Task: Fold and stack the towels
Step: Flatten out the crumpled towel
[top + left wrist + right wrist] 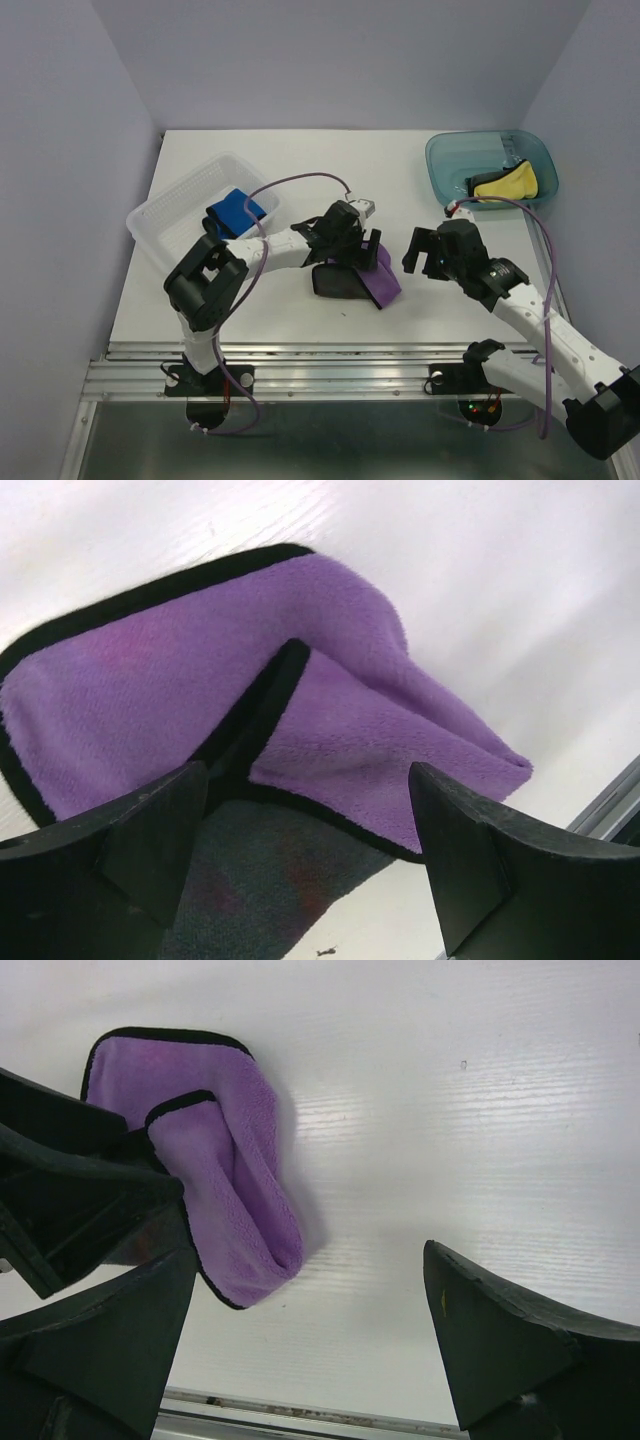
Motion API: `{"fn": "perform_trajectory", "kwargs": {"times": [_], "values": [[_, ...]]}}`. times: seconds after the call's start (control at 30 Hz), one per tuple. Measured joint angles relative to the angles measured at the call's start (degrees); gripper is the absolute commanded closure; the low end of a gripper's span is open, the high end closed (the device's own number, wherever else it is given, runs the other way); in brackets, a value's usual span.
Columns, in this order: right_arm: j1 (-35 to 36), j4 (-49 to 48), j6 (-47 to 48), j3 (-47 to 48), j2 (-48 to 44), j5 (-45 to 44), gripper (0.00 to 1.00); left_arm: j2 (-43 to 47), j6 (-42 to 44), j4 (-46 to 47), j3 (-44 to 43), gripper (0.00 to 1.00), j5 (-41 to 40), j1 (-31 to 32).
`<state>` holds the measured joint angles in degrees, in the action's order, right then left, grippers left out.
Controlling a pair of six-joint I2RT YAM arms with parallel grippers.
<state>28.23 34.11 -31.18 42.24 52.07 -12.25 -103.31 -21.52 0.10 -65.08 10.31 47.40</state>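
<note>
A purple towel lies crumpled at the table's middle, with one corner folded over and its black reverse showing on the left. My left gripper hangs right over it. In the left wrist view its fingers stand wide apart on either side of the purple towel and the gripper is open, holding nothing. My right gripper is open over bare table just right of the towel, its pads empty. A blue towel lies in the clear tray. A yellow towel lies in the teal tub.
The clear plastic tray stands at the left. At the back right corner is the teal tub. A metal rail runs along the table's near edge. Purple-grey walls close in the table on three sides.
</note>
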Motion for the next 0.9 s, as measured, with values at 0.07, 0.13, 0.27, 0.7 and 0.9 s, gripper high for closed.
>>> {"fn": "perform_trajectory", "kwargs": {"times": [0.07,0.13,0.27,0.7,0.9], "values": [[0.0,0.0,-0.2,0.0,-0.1,0.0,0.0,-0.3,0.9,0.1,-0.8,0.1,0.2,0.6],[0.0,0.0,-0.2,-0.1,-0.3,0.0,0.0,-1.0,1.6,0.1,-2.1,0.14,0.2,0.9],[0.0,0.1,-0.3,-0.1,-0.4,0.0,0.0,-3.0,2.2,0.2,-4.1,0.16,0.2,0.9],[0.0,0.4,-0.3,-0.1,-2.1,-0.5,0.0,-3.9,3.0,0.0,-4.1,0.39,3.3,0.9],[0.0,0.4,-0.3,-0.1,-2.9,-0.9,0.0,-4.2,2.4,0.4,-4.1,1.0,4.2,0.9]]}}
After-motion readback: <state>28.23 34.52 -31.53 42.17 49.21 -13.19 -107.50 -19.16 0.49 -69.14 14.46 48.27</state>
